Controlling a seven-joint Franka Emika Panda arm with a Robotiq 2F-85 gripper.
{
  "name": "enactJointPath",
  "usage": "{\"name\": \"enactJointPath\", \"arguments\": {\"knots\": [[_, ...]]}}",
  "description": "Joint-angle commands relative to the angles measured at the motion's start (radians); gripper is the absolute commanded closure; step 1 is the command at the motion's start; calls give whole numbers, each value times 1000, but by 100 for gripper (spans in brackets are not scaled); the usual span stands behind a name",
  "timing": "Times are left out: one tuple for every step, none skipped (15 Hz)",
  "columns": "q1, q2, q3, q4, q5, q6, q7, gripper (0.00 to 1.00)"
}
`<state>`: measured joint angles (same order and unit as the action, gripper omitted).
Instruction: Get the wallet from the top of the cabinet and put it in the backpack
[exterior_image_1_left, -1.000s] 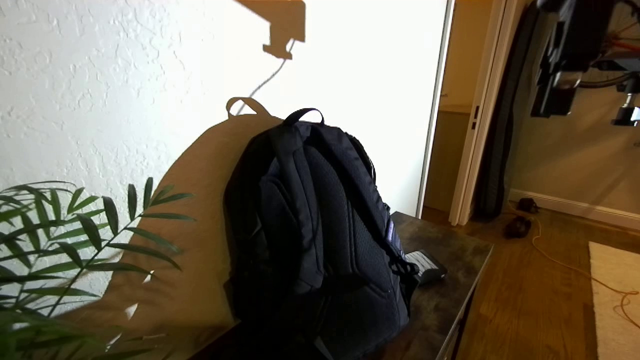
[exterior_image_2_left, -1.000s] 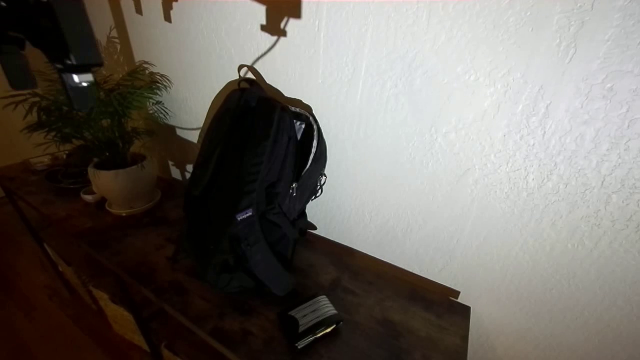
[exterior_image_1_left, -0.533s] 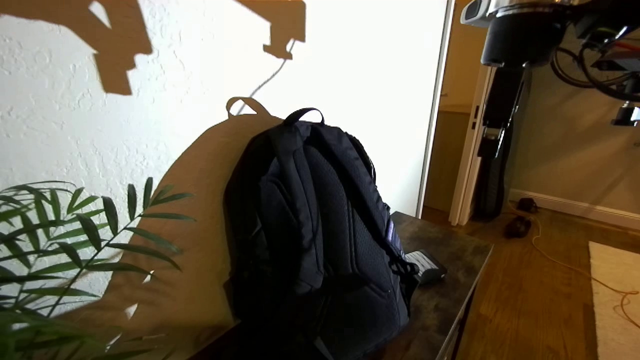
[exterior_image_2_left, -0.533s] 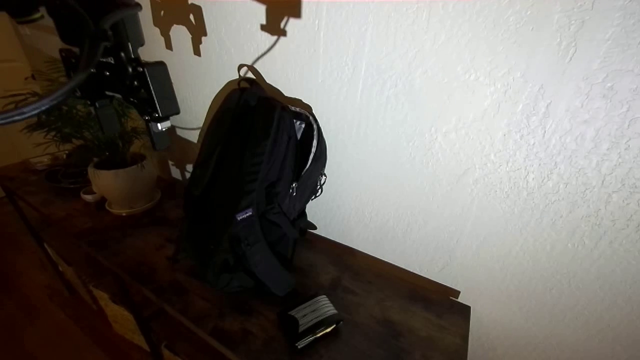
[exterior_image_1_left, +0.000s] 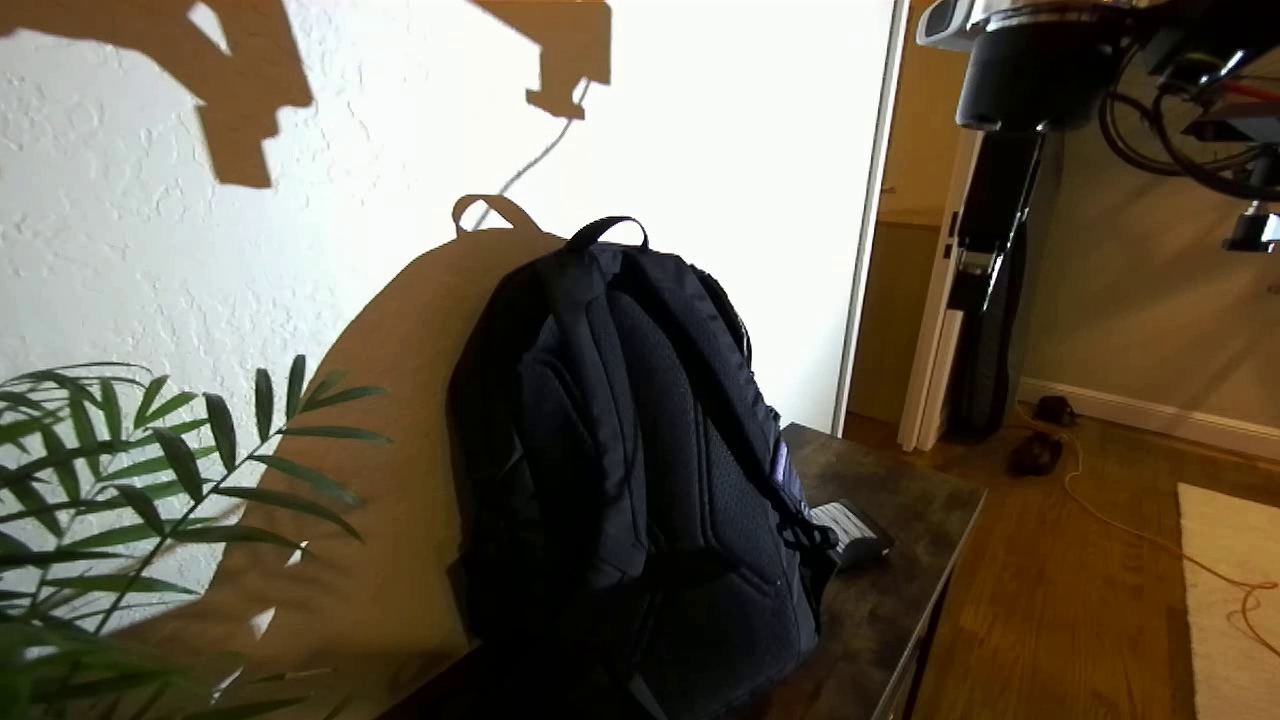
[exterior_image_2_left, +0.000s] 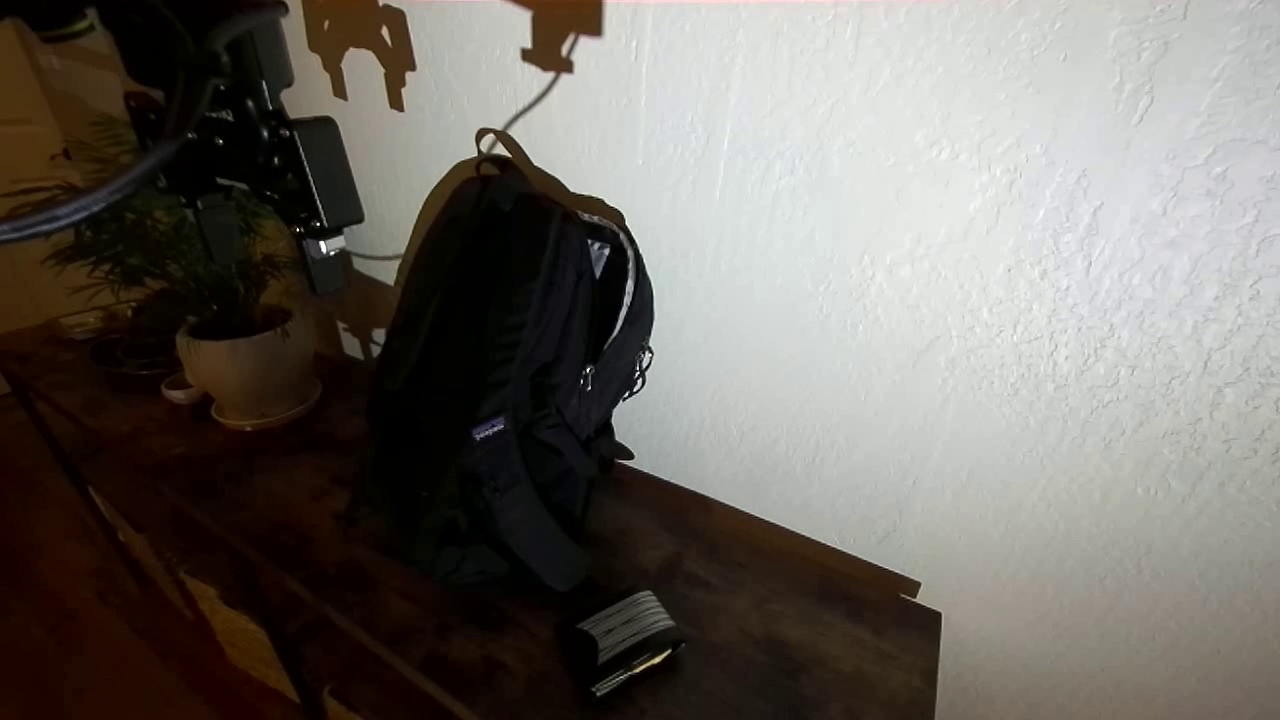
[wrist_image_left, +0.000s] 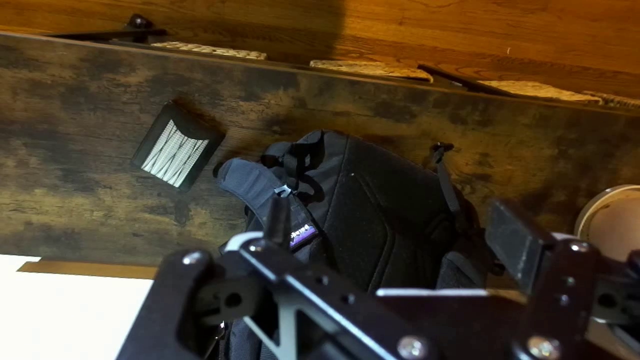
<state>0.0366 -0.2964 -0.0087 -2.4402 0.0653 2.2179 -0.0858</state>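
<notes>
The wallet is black with a grey-white patterned face and lies on the brown cabinet top (exterior_image_2_left: 770, 590). It shows in both exterior views (exterior_image_1_left: 845, 530) (exterior_image_2_left: 630, 635) and at the left of the wrist view (wrist_image_left: 179, 145). The black backpack (exterior_image_1_left: 650, 450) stands upright beside it against the wall, also in an exterior view (exterior_image_2_left: 470, 380) and the wrist view (wrist_image_left: 390, 210). Its zipped opening, facing the wall side, gapes in an exterior view (exterior_image_2_left: 608, 300). My gripper (exterior_image_2_left: 270, 250) is open and empty, in the air apart from both; its fingers spread wide in the wrist view (wrist_image_left: 396, 230).
A potted plant (exterior_image_2_left: 250, 370) stands on the cabinet beyond the backpack; its leaves (exterior_image_1_left: 170, 480) show in an exterior view and its pot (wrist_image_left: 612, 220) in the wrist view. A textured wall (exterior_image_2_left: 900, 250) runs behind the cabinet. Woven baskets (wrist_image_left: 370, 69) sit below the cabinet's front edge.
The gripper has come lower and further into both exterior views, mostly in the first half second; it is nearly still since. The wallet and backpack have not moved.
</notes>
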Motion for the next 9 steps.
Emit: {"name": "enactJointPath", "arguments": {"knots": [[-2,0,2,1,0,-2,0,0],[-2,0,2,1,0,-2,0,0],[-3,4,2,-2,-1,6,1,0],[-8,15,0,-7,-8,24,2,0],[-10,23,-2,-8,-8,26,2,0],[-18,37,-9,-13,-11,37,2,0],[-20,46,-13,-14,-10,39,-1,0],[-28,64,-23,-17,-10,52,-7,0],[-34,77,-29,-17,-10,61,-11,0]]}}
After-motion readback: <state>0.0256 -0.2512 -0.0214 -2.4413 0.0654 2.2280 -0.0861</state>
